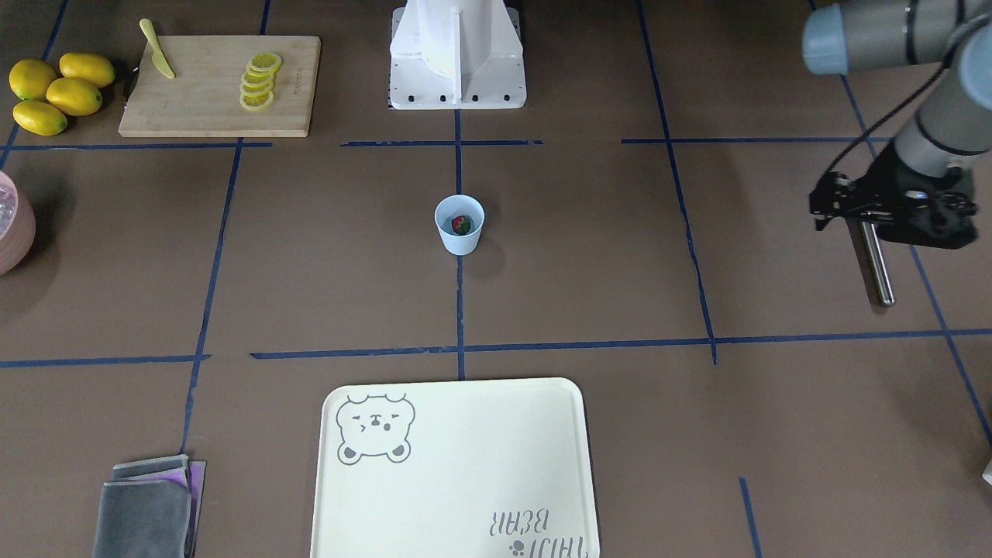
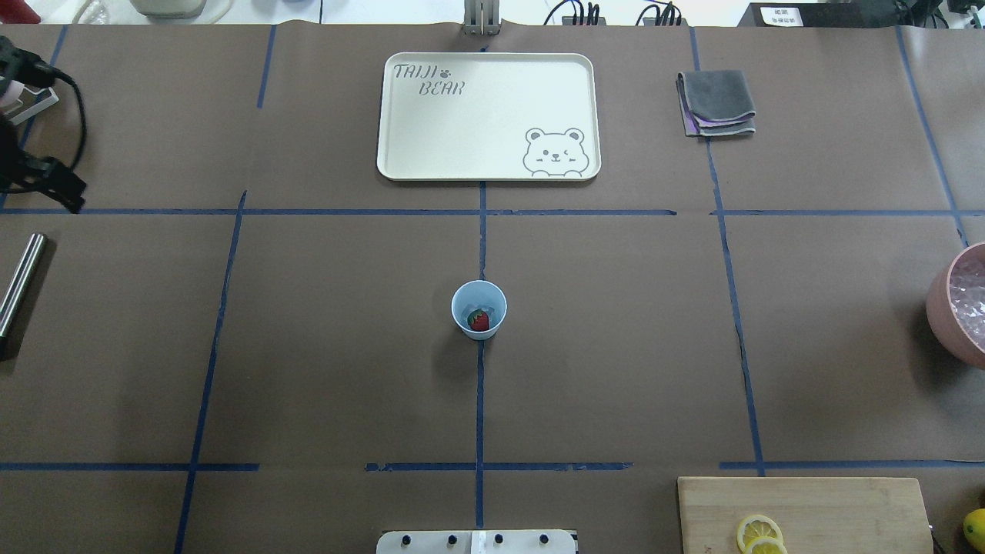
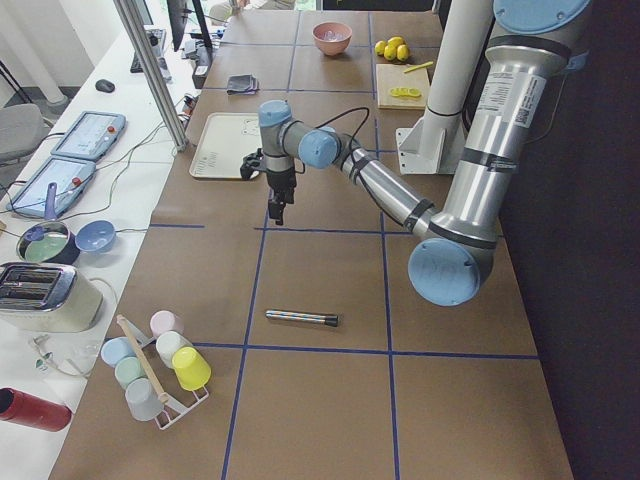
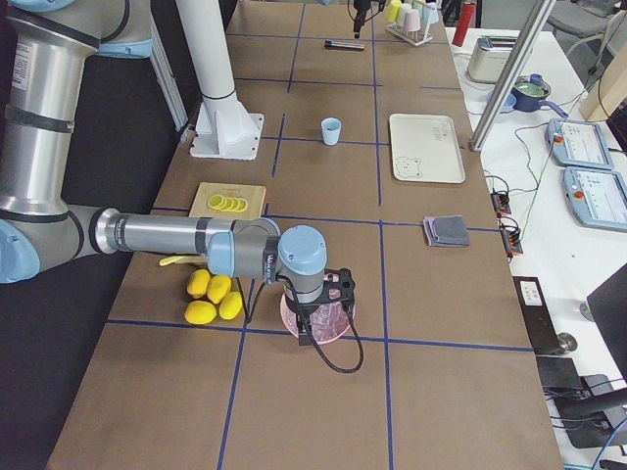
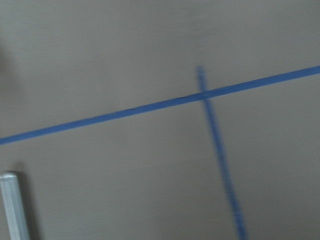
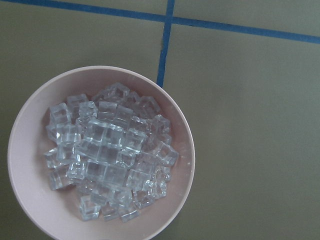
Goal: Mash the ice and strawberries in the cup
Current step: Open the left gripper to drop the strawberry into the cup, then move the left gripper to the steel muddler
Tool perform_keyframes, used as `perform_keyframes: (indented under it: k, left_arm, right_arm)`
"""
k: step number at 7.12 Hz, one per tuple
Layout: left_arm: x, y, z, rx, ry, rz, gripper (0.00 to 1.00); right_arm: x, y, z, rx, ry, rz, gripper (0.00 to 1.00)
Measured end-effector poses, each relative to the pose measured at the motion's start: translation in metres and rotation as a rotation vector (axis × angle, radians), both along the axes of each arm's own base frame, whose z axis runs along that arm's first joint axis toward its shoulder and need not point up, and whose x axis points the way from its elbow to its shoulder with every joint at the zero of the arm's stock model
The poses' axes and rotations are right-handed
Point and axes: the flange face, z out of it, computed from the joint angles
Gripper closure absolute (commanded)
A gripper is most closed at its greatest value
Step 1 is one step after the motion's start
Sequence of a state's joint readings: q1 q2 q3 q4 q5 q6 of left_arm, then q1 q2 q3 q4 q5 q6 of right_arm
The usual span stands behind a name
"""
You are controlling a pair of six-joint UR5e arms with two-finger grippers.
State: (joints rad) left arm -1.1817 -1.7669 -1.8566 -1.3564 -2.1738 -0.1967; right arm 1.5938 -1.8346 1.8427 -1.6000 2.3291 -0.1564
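Cup (image 1: 459, 242) mid-surface, strawberry (image 1: 462, 225) inside. Ice (image 6: 110, 155) in pink bowl (image 6: 30, 125) under right end effector (image 4: 315, 321): hard, slippery, light; pinch one cube across flat faces. Left end effector (image 1: 823, 203) near rod (image 1: 876, 267). Both: spread.

The cup (image 1: 459, 225) was light blue and plain. The strawberry (image 2: 479, 321) was red with a little green. The ice (image 6: 107, 155) was clear and whitish, and the bowl (image 6: 27, 130) was pink. The desk (image 1: 589, 256) was brown with a grid of dark blue tape lines. The tray (image 1: 465, 465) was cream, with a grey bear drawing and grey letters. The lemons (image 1: 58, 93) were yellow.
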Motion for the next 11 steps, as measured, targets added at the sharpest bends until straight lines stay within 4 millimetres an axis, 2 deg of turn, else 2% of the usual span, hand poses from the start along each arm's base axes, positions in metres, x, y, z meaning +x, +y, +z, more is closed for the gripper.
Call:
perform_keyframes:
  k: [1,2,4,5,6,7,8,10,11]
  left_arm:
    - [-0.043,-0.013,0.044,-0.016,0.017,0.026,0.0]
    - [-0.069,-0.017,0.084,-0.027,0.038,0.038,0.0]
    - [-0.085,-0.005,0.159,-0.026,0.056,0.024,0.0]
    - [-0.088,0.006,0.187,-0.023,0.064,-0.018,0.0]
    - [-0.089,0.015,0.207,-0.009,0.08,-0.075,0.0]
    - [-0.083,0.018,0.216,0.005,0.105,-0.135,0.0]
    - [-0.065,0.02,0.217,-0.003,0.128,-0.172,0.0]
    - [-0.015,0.026,0.211,-0.043,0.155,-0.188,0.0]
    - [0.002,0.029,0.21,-0.054,0.16,-0.18,0.0]
  right_arm:
    - [0.0,-0.008,-0.005,0.014,0.002,-0.001,0.0]
    - [0.0,-0.017,-0.011,0.029,0.003,-0.006,0.0]
    - [-0.001,-0.036,-0.019,0.037,0.005,-0.013,0.0]
    - [-0.001,-0.039,-0.017,0.028,0.006,-0.011,0.0]
    - [-0.001,-0.04,-0.016,0.022,0.006,-0.01,0.0]
    - [-0.001,-0.04,-0.015,0.02,0.006,-0.009,0.0]
    - [-0.001,-0.04,-0.015,0.019,0.006,-0.009,0.0]
    - [-0.001,-0.039,-0.014,0.019,0.007,-0.01,0.0]
    - [-0.001,-0.039,-0.014,0.019,0.007,-0.011,0.0]
